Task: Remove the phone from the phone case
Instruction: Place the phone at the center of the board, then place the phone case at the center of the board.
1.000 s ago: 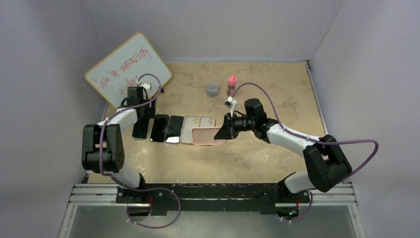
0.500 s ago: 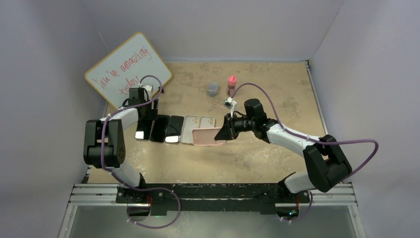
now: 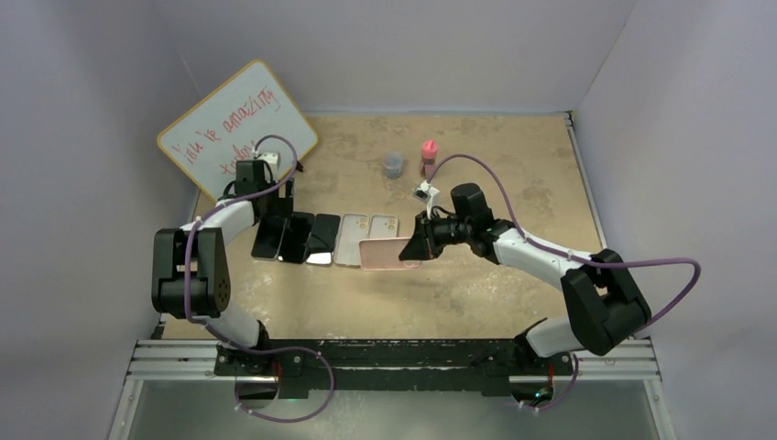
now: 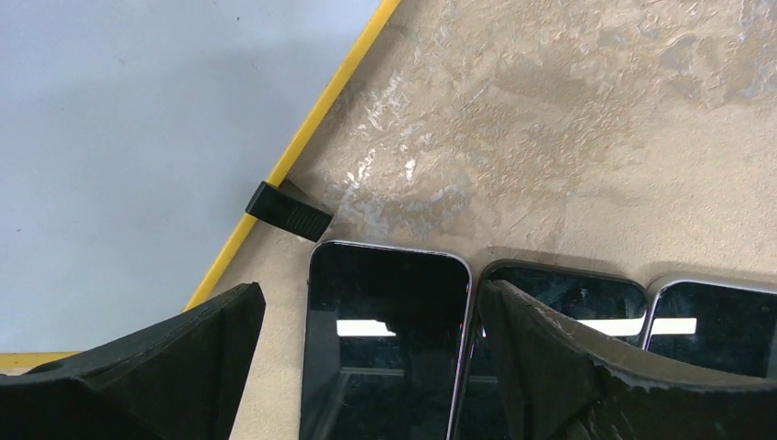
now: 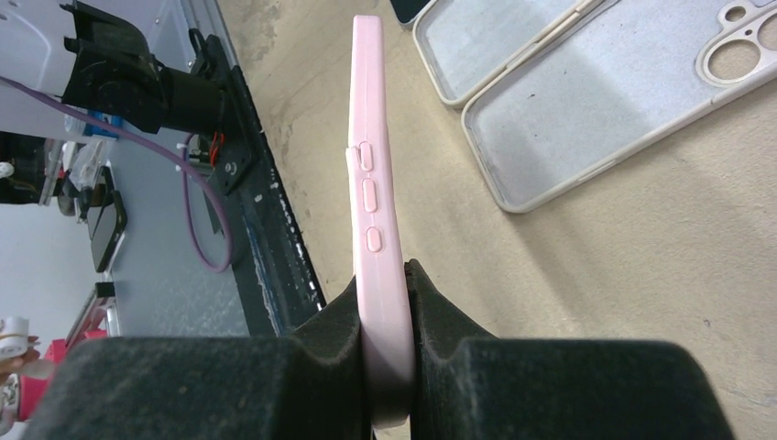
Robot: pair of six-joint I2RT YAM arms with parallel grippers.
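The phone case (image 5: 376, 183) pinched in the right claw (image 5: 385, 302) is pale pink all over, buttons included, between black foam pads (image 5: 513, 385). Beyond that claw lie two empty cases (image 5: 586, 119), off-white at the rims and finely speckled grey inside. Between the left claw's (image 4: 366, 307) black fingers lies a glossy black phone (image 4: 385, 367) with a silvery edge. Two more black phones (image 4: 559, 302) lie on the claw's right. To its left is a whiteboard (image 3: 234, 128), white with red handwriting, a yellow frame and a black corner piece (image 4: 289, 209). The counter (image 4: 596, 119) is mottled tan.
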